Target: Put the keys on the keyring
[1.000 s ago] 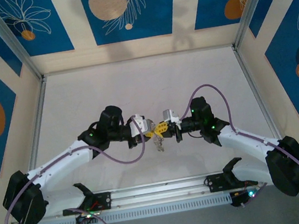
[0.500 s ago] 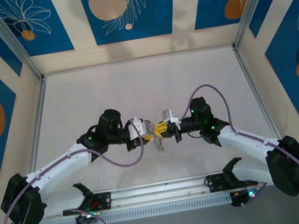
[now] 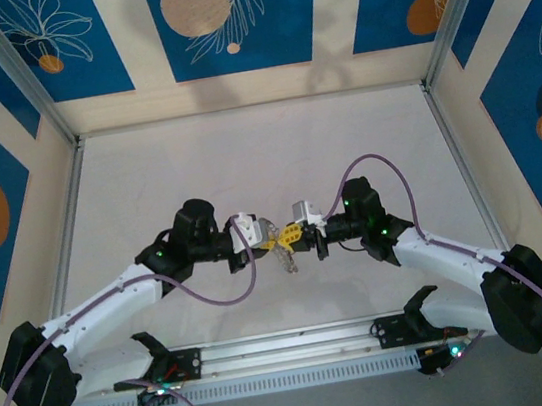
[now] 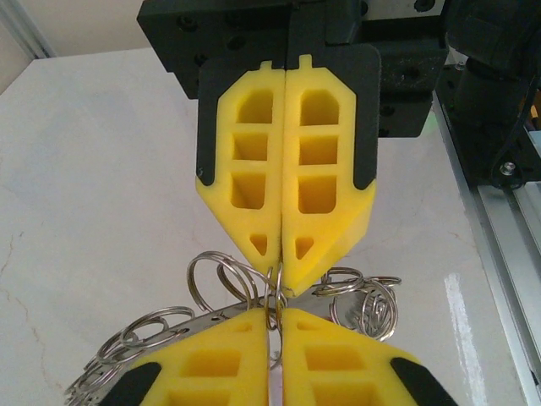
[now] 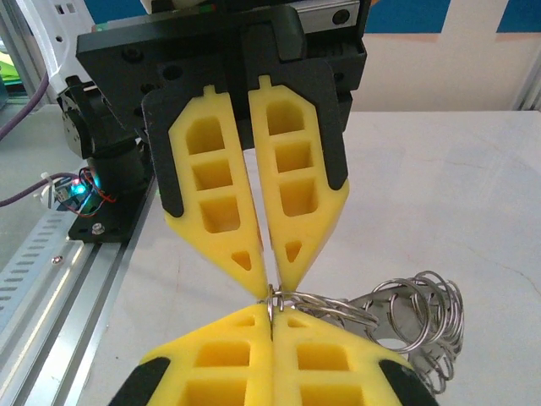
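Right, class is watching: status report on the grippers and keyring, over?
Left gripper shut on keyring. Right gripper shut on it too, tip to tip. Small loops bunched around the tips, crowding the pinch.

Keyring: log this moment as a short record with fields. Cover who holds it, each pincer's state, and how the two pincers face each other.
keyring: gripped by both pincers at once, over the middle of the table
left pincer: shut on the keyring, tips nipping a thin wire loop
right pincer: shut on the keyring, right beside the left's grip
facing: tip to tip, head-on
small rings: silvery bunch fringing the keyring, beside the tips
contact with table: none
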Robot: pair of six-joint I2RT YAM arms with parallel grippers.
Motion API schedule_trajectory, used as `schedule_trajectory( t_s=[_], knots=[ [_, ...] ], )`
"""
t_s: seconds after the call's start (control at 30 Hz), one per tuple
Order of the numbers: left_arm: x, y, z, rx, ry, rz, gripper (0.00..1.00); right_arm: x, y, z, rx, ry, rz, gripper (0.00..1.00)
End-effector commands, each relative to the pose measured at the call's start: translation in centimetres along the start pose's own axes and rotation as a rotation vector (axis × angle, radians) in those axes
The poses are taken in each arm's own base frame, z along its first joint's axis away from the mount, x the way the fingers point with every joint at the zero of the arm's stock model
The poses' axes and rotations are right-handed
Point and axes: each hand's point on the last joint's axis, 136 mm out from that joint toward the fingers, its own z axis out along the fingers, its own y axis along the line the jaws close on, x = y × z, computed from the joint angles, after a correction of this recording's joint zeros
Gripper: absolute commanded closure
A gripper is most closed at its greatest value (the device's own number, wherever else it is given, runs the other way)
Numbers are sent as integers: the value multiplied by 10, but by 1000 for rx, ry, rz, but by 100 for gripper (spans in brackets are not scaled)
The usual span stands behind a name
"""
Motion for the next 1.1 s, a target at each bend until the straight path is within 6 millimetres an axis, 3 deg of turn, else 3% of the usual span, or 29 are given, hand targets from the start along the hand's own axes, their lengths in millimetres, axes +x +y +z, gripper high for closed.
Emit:
schedule_trajectory(
  t_s=[0.0, 0.6, 0.8, 1.0, 1.07],
  knots=[
    [-1, -5, 2, 23, -18, 9, 91, -20, -3, 1, 4, -39, -67, 100],
    [-1, -5, 13, 74, -16, -28, 85, -20, -3, 4, -7, -42, -63, 100],
    [-1, -5, 8, 56, -9, 14, 100, -18, -2, 4, -7, -24, -69, 100],
    [12, 8, -2, -16, 149, 45, 100, -9, 0, 0, -11, 57, -70, 100],
    [15, 12, -5, -26, 213, 48, 100, -5, -1, 0, -7, 96, -71, 96]
  ],
)
